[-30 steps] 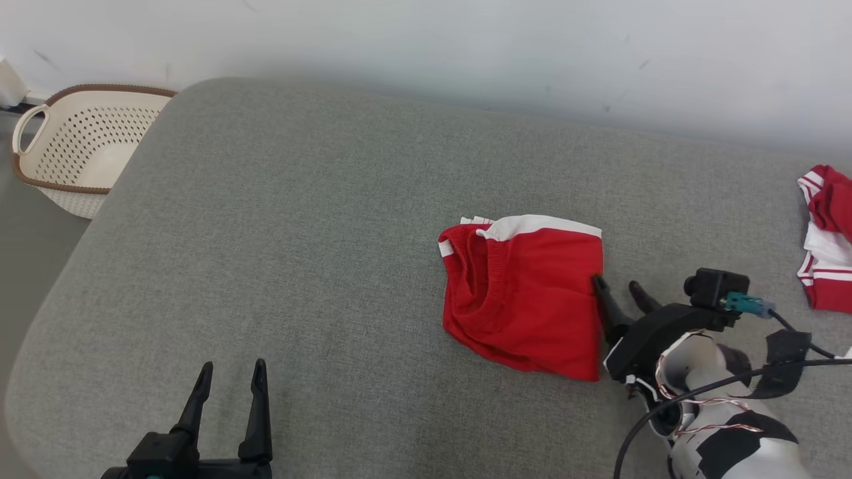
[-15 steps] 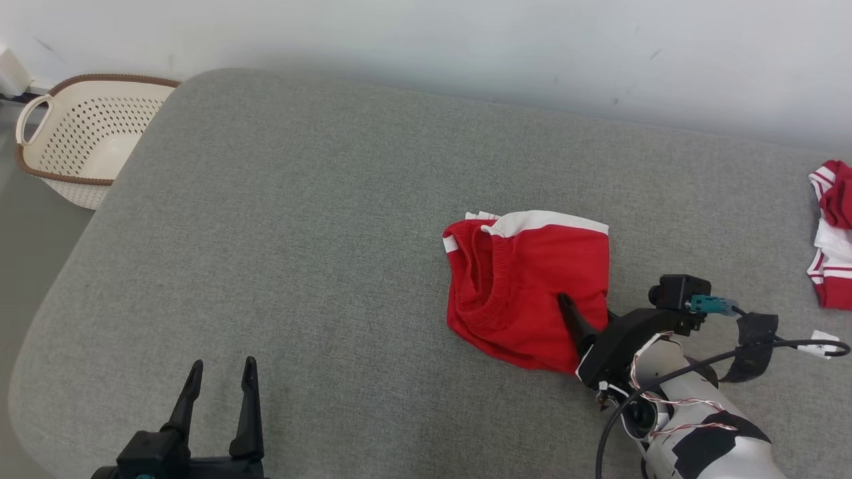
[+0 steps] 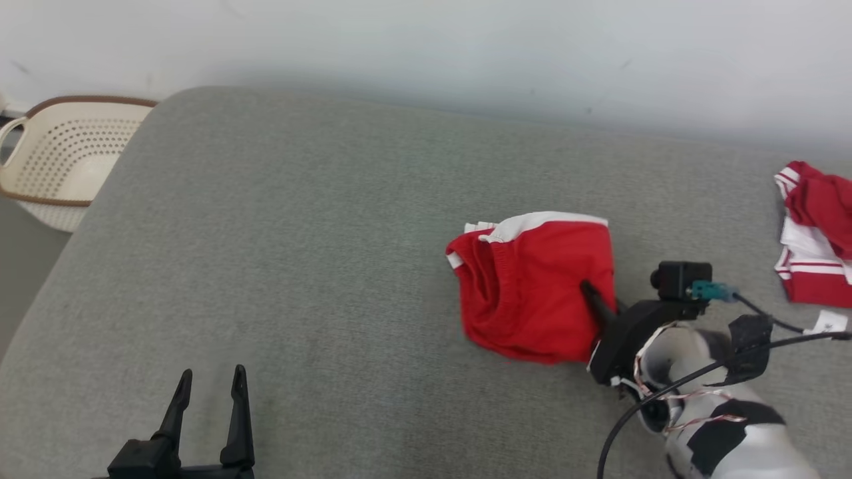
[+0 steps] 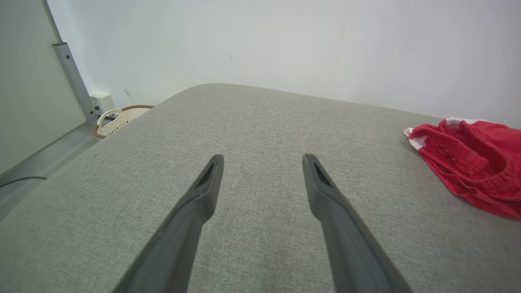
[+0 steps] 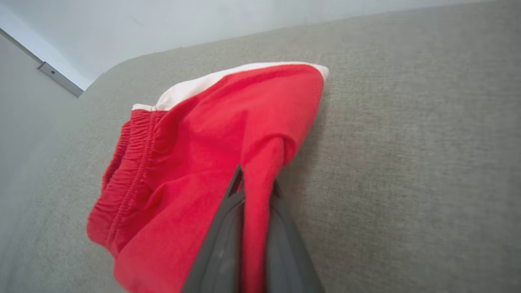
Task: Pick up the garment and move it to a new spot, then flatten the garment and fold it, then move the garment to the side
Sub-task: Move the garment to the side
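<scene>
The right gripper (image 3: 589, 291) clamps folded red elastic-waisted shorts (image 3: 532, 286); the crumpled red striped-trim jersey (image 3: 815, 266) looks soft, best pinched at a hem.

Cushion (image 3: 299, 253) bare leftward; shorts (image 3: 532, 293) mid-right, probably jersey (image 3: 819, 199) beyond.

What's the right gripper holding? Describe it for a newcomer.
On the grey fabric cushion, right of centre, lies a folded red garment with an elastic waistband and a white panel, pinched by the right gripper. Unlike the crumpled red-and-white garment with striped trim at the cushion's right edge, it's folded, waistband showing.
</scene>
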Motion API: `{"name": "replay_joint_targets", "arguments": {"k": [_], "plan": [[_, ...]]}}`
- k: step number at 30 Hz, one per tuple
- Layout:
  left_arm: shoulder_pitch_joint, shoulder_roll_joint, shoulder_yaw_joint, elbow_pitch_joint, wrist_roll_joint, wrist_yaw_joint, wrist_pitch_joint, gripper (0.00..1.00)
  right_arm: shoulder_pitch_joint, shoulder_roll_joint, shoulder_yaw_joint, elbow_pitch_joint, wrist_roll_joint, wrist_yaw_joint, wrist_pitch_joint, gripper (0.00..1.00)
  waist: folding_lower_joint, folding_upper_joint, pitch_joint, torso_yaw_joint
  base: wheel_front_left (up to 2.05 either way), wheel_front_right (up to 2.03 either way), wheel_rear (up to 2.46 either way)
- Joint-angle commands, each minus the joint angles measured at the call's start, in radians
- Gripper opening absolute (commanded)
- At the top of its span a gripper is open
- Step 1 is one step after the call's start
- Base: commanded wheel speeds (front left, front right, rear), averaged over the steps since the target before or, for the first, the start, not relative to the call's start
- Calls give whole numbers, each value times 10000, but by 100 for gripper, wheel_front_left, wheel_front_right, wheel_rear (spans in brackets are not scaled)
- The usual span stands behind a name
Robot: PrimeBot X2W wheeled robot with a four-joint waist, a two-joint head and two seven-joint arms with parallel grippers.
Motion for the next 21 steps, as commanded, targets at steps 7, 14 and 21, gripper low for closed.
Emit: {"name": "replay_joint_targets", "arguments": {"k": [7, 14, 21], "plan": [[-21, 8, 166, -380, 41, -181, -35, 100, -1271, -1291, 961, -145, -1152, -7, 15, 0, 0, 0, 331, -1081, 0, 0, 0], [-491, 183, 357, -824, 196, -472, -35, 100, -3097, -2352, 1939, -320, -1666, -9, 316, 0, 0, 0, 1438, -1838, 0, 0, 0], [-927, 285, 784, -1754, 138, -657, -33, 100, -4375, -3408, 2856, -468, -1262, -10, 722, 0, 0, 0, 2306, -2172, 0, 0, 0]]}}
